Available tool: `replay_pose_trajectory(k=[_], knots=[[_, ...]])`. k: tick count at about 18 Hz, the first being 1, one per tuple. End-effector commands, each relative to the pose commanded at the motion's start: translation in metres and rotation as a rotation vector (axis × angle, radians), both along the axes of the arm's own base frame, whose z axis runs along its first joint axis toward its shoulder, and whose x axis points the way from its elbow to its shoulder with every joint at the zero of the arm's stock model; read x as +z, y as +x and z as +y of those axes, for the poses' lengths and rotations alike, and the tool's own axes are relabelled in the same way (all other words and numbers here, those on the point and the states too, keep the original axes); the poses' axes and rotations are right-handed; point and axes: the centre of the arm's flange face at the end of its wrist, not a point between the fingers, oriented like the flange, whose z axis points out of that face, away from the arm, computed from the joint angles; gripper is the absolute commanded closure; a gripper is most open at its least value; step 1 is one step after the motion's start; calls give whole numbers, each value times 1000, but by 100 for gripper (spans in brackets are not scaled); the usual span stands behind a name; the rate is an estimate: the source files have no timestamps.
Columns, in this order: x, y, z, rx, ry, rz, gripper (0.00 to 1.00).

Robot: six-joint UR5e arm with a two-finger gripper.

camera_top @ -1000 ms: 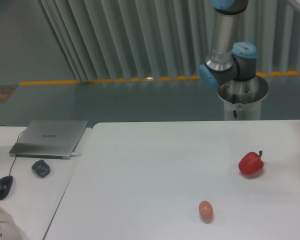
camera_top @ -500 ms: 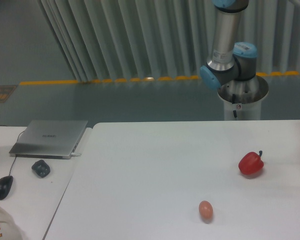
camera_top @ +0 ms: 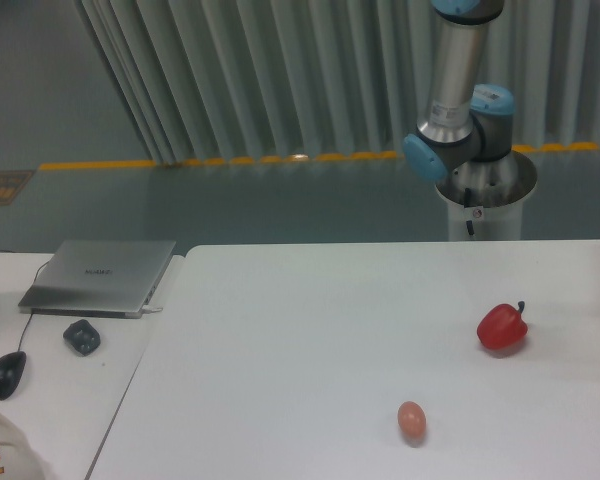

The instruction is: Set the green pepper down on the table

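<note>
The green pepper is out of view in the camera frame. The large white table (camera_top: 280, 340) fills the lower middle and right. On it lie a red bell pepper (camera_top: 502, 327) at the right and a small pinkish-tan egg (camera_top: 411, 419) near the front. Only the arm's base and lower joints (camera_top: 458, 130) show behind the table's far edge, with the arm running up out of the frame. The gripper itself is not in view.
A smaller white desk (camera_top: 50, 400) at the left holds a closed laptop (camera_top: 100, 276), a dark mouse (camera_top: 7, 373) and a small dark object (camera_top: 82, 335). Grey slatted panels and a yellow floor line lie behind.
The arm's lower joint has shifted slightly to the right. The red pepper and the egg have not moved.
</note>
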Motion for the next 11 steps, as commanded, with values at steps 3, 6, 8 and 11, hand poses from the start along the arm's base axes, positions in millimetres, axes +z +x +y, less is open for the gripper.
replay_pose_trajectory(k=[3,6,8,11], knots=[[0,-8,-4,17,20,23,0],[-4,-14,5,86,71,28,0],[-3,-14,12,110,103,25,0],[-13,-19,23,102,132,29,0]])
